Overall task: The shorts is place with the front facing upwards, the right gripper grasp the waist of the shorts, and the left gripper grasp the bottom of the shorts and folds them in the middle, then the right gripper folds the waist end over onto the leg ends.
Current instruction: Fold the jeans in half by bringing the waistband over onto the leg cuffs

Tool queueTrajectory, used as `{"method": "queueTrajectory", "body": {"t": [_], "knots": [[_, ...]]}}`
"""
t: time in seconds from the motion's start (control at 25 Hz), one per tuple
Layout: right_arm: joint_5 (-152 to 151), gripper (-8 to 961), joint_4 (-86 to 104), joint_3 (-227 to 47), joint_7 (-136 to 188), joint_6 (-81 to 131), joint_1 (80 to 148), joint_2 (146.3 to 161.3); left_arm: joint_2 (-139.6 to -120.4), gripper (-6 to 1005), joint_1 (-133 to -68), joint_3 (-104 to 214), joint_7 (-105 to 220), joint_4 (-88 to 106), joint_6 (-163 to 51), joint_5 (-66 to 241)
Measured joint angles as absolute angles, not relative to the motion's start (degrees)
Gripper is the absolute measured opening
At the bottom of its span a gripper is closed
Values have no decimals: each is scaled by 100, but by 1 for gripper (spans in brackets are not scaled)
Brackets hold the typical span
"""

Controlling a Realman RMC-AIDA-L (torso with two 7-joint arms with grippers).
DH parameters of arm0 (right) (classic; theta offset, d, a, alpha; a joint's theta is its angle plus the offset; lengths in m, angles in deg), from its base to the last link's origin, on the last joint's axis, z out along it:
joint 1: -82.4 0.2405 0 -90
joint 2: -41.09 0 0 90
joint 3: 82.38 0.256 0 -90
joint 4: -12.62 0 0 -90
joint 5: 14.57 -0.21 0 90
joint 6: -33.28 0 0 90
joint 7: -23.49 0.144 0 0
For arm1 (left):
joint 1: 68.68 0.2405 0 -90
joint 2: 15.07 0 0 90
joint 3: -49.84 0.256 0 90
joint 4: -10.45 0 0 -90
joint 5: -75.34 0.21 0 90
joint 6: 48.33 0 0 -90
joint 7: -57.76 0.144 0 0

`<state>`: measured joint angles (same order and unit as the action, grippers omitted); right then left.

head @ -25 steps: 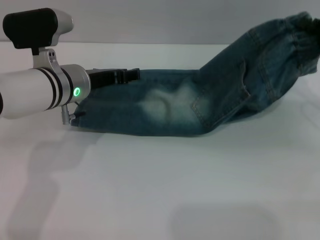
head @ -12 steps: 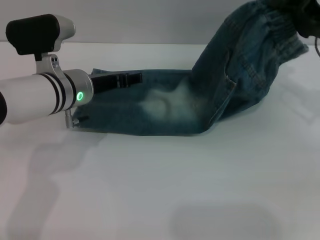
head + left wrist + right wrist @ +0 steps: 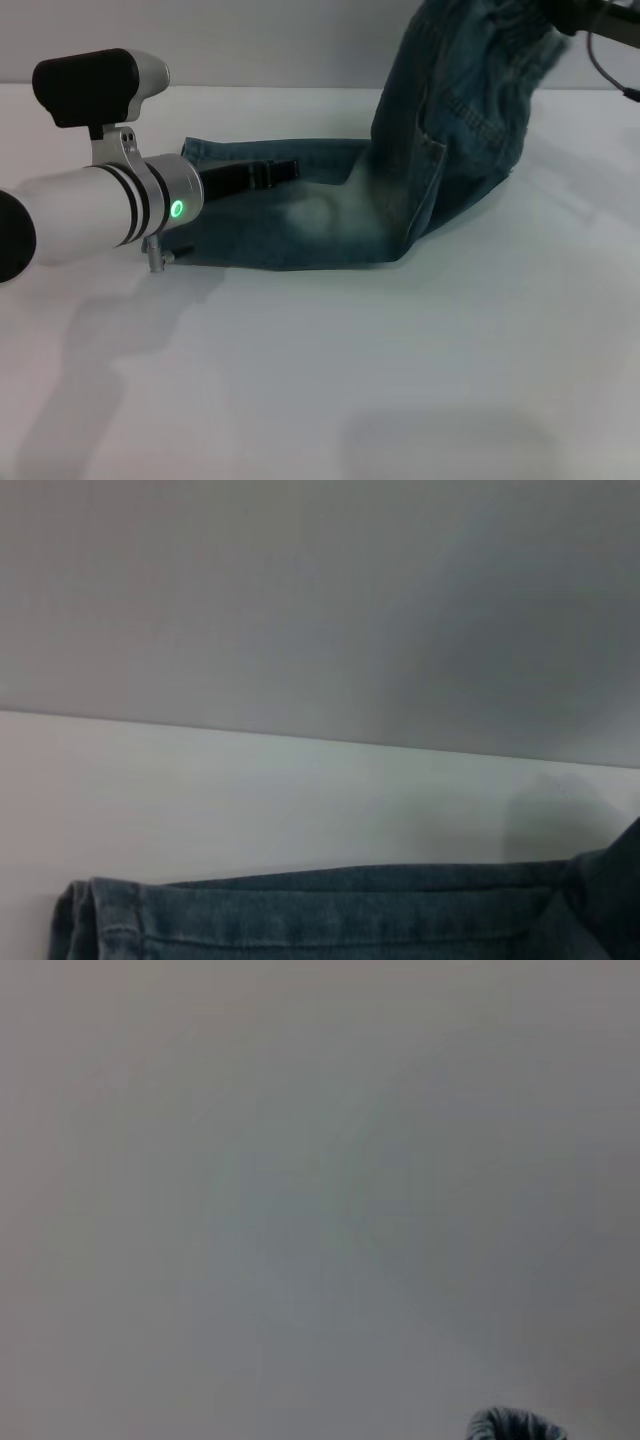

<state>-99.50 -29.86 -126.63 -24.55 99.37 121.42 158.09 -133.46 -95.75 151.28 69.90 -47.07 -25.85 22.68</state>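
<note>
The blue denim shorts [image 3: 300, 215] lie folded lengthwise on the white table [image 3: 400, 380]. Their leg ends [image 3: 192, 152] are at the left. My left gripper [image 3: 285, 172], on the silver arm with the green light, hovers open above the denim just inside those hems. The waist end [image 3: 470, 60] is lifted off the table at the right and rises out of the top of the head view. It hangs from my right gripper [image 3: 585, 15], a dark shape at the top right corner that is mostly cut off. The left wrist view shows a stitched denim edge [image 3: 330, 910]. A denim scrap [image 3: 515, 1426] appears in the right wrist view.
The table's far edge [image 3: 300, 88] runs just behind the shorts. A black cable [image 3: 605, 65] hangs by the right gripper. White tabletop stretches in front of the shorts.
The right gripper has carried the waist end higher and to the left, so the lifted part stands steeper. The left arm has shifted slightly right and nearer.
</note>
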Motion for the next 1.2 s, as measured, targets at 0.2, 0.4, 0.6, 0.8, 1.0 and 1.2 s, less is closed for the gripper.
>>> {"method": "queueTrajectory", "body": {"t": [0.2,0.4,0.6,0.8,1.0,1.2], "knots": [[-9808,47,-3003,-12808,-2367,9859,12435,15806,-13348,805,-9548,15200,6991,-4692,-2608,2218],[-9768,47,-2985,-12959,-2354,9794,12695,15827,-13351,805,-9530,15266,6992,-4663,-2622,2209],[-9738,47,-2971,-13165,-2349,9655,12869,15869,-13353,805,-9529,15339,6994,-4633,-2627,2150],[-9738,47,-2971,-13291,-2347,9550,13014,15911,-13348,805,-9503,15365,6996,-4623,-2627,2125],[-9738,47,-2966,-13428,-2339,9494,13172,15924,-13351,805,-9467,15373,6997,-4621,-2627,2091],[-9752,47,-2949,-13675,-2291,9401,13303,15942,-13354,805,-9462,15427,6998,-4621,-2672,2056]]}}
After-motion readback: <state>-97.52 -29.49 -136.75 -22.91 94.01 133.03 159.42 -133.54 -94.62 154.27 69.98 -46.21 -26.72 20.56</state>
